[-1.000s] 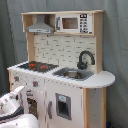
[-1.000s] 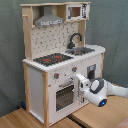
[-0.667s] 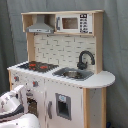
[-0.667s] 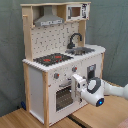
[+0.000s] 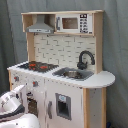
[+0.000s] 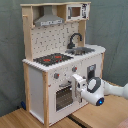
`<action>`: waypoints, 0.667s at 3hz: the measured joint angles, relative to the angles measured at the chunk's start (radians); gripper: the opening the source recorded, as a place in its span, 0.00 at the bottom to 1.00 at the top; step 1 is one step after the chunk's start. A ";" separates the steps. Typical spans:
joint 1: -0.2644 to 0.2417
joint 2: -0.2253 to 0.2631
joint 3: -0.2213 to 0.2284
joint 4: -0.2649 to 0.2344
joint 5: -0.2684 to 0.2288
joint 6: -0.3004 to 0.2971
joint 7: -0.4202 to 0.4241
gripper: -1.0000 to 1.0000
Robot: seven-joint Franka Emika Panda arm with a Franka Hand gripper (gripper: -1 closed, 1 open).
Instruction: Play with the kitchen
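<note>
In front of the lower cabinet of the kitchen [image 6: 60, 65], the claw [image 6: 80, 86] was held close to the oven door [image 6: 64, 96], seen best in the second exterior view. Its fingers were being closed. The kitchen itself was stood on a wooden floor [image 6: 20, 120] before a grey curtain [image 6: 10, 50].

Read left to right in the second exterior view, the grey hood [image 6: 48, 20] was mounted above the black-red hob [image 6: 50, 59], then the black tap [image 6: 75, 39] over the sink [image 6: 82, 50], with the microwave [image 6: 76, 11] set at upper right. In the first exterior view the white arm [image 5: 15, 107] was seen low at the first exterior view's left, beside the cabinet front.

Trouble could be caused by a push made too hard: the light toy could be shoved backward or tipped. The door handle, possibly just beside the claw, could be missed, and the panel scraped instead.
</note>
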 joint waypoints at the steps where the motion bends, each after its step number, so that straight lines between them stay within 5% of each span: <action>1: 0.075 0.015 -0.022 -0.052 0.007 -0.010 -0.035 0.00; 2: 0.129 0.052 -0.001 -0.069 0.023 -0.083 -0.037 0.00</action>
